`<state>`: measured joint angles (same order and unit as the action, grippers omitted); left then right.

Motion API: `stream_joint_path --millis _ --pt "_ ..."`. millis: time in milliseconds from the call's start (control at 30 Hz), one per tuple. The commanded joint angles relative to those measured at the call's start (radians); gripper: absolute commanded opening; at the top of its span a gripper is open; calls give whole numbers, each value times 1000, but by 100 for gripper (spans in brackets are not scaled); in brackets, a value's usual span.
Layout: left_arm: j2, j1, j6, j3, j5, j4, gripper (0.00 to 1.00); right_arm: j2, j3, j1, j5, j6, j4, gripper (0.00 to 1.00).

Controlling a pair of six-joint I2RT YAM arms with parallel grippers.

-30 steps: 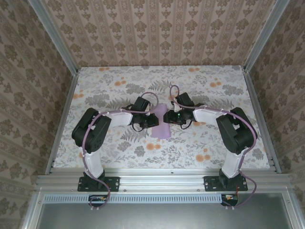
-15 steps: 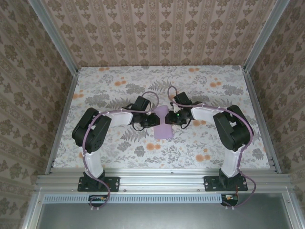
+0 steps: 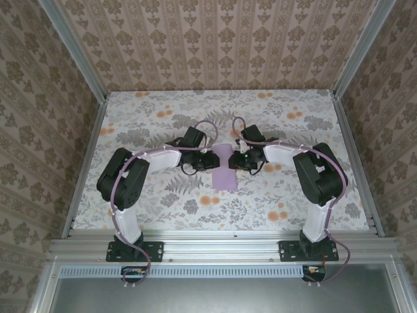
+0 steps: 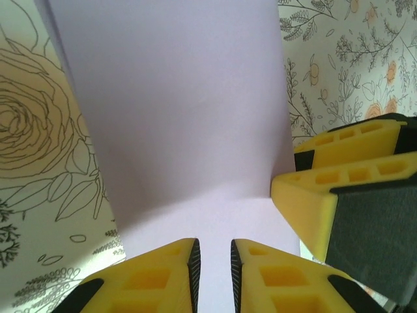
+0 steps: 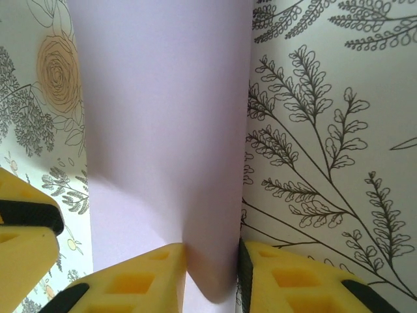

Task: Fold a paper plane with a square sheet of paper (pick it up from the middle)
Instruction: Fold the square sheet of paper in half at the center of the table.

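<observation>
**Two claws meet at the purple sheet, mid-table**

On the left, the left arm bends in from its base at the near edge and reaches toward the middle of the flowered table. The left claw sits right at the left edge of the sheet of paper. In its own wrist camera, the left claw has its yellow fingers drawn close together with a thin slit between them. Lavender shows in that slit (I cannot tell whether the pads pinch the paper or only hang over it).

The sheet lies in the middle of the table, between the two claws. From above it reads as a narrow strip running from far to near, with its near end wider and resting on the tabletop. Close up, the sheet is not flat. A soft bend crosses it just ahead of the left fingers.

At the sheet's right edge is the right claw. In its own camera the right claw is still part open, with a raised fold of the sheet between its fingers. The left claw's yellow finger shows at the lower left of that view. Farther right, the right arm curves back to its base.
</observation>
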<state>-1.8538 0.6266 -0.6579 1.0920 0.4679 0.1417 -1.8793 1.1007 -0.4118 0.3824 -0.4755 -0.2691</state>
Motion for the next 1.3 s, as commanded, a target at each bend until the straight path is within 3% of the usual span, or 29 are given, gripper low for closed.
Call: stream_joint_path --millis 0,1267 --pt "36 -14 40 23 9 46 23 -15 4 11 59 -21 8 31" --pt "-50 -19 101 108 -2 121 19 -4 11 33 85 177 -111 25"
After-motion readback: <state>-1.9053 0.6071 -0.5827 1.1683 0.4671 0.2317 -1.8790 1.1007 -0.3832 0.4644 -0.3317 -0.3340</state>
